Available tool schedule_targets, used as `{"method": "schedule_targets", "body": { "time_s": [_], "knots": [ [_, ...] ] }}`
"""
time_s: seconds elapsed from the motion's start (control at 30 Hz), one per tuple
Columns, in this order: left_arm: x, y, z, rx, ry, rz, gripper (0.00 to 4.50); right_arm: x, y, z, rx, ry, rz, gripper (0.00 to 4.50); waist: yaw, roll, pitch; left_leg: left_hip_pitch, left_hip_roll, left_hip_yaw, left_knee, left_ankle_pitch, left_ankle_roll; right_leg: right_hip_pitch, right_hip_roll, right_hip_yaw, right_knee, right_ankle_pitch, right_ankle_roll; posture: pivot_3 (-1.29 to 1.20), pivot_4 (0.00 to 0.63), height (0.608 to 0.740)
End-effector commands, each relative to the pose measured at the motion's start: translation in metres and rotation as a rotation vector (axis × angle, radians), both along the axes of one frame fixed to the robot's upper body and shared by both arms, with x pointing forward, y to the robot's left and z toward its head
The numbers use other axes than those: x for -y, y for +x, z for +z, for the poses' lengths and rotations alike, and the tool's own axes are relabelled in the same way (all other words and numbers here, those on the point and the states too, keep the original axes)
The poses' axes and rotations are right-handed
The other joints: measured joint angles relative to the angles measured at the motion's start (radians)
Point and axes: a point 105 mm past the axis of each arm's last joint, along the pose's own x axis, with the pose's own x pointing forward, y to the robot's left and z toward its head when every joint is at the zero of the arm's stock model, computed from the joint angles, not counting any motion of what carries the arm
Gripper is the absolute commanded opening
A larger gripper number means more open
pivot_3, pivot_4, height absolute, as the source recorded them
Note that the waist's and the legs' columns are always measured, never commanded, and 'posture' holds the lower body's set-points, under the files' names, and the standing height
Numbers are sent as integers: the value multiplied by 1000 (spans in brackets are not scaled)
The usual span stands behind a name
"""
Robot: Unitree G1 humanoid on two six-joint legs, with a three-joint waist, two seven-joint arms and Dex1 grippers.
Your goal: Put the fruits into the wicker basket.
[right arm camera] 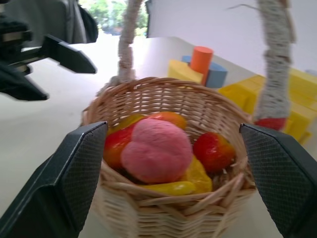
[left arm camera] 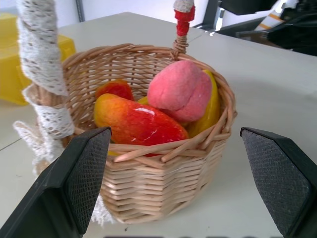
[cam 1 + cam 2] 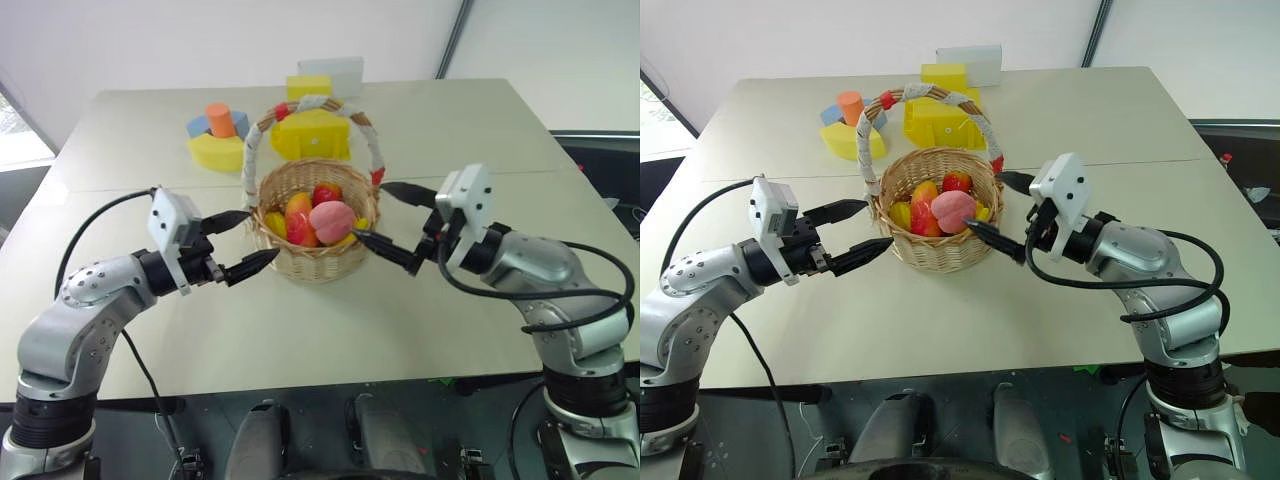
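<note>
The wicker basket [image 3: 313, 262] stands mid-table, its white-wrapped arched handle [image 3: 251, 150] upright. Inside lie the fruits: a pink peach [image 3: 331, 220] on top, a red-and-yellow mango [image 3: 298, 216], a red piece [image 3: 327, 193] and a yellow banana [image 3: 275, 223]. My left gripper [image 3: 263, 236] is open at the basket's left side, fingers level and pointing at it, holding nothing. My right gripper [image 3: 368, 211] is open at the basket's right side, its fingertips close to the rim, also holding nothing. In the wrist views the basket sits between each pair of fingers [image 2: 89, 173] [image 1: 81, 168].
Behind the basket stand foam blocks: a yellow block with an orange cylinder and blue pieces [image 3: 218, 135], a larger yellow block [image 3: 312, 135] and a white box [image 3: 332, 72]. The table's front edge [image 3: 330, 385] runs just below my arms.
</note>
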Motion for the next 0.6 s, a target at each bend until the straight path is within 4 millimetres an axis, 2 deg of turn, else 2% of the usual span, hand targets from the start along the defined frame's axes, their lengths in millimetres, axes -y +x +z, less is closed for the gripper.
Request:
{"method": "schedule_targets", "body": {
  "time_s": [0.03,0.17,0.2,0.27,0.33,0.4,0.53,0.57,0.6],
  "knots": [
    [4,1,9,47,-2,-14,4500,7,26,6,41,14,-139,4434,1,0,0,0,0,0,0,0,0,-1,0,0,0,0,0,0,150,740],
    [8,1,12,58,-6,-27,4500,-6,45,9,58,58,-143,4434,1,0,0,-3,0,0,0,0,0,-3,0,0,0,0,0,0,150,740],
    [8,1,12,61,-6,-26,4500,-7,50,9,60,67,-151,4199,2,0,0,-4,-1,0,0,0,0,-4,0,0,0,0,0,0,150,740],
    [9,1,13,65,-10,-25,4500,-6,54,9,60,81,-159,3595,3,0,0,-5,-1,1,0,0,-1,-5,-1,1,0,0,0,0,150,740],
    [12,-1,14,72,-21,-29,4500,-7,51,8,54,86,-140,2715,9,0,0,-6,-1,1,0,0,-1,-6,-1,1,0,0,0,0,150,740],
    [15,-2,16,78,-30,-33,4500,-8,48,7,49,90,-121,2292,7,0,0,-7,-2,1,0,0,-1,-6,-3,0,0,0,0,0,150,740],
    [18,-3,14,76,-36,-36,4500,-1,47,11,89,91,-159,287,6,0,0,-6,-2,1,0,0,0,-6,-2,0,0,0,0,0,150,740],
    [19,-3,14,76,-36,-37,4500,1,47,12,92,91,-169,9,5,0,0,-6,-2,1,0,0,-1,-6,-2,0,0,0,0,0,150,740],
    [20,-2,14,78,-38,-42,4500,10,45,16,108,93,-197,9,4,0,0,-6,-2,1,0,0,0,-6,-2,1,0,0,0,0,150,740]
  ]
}}
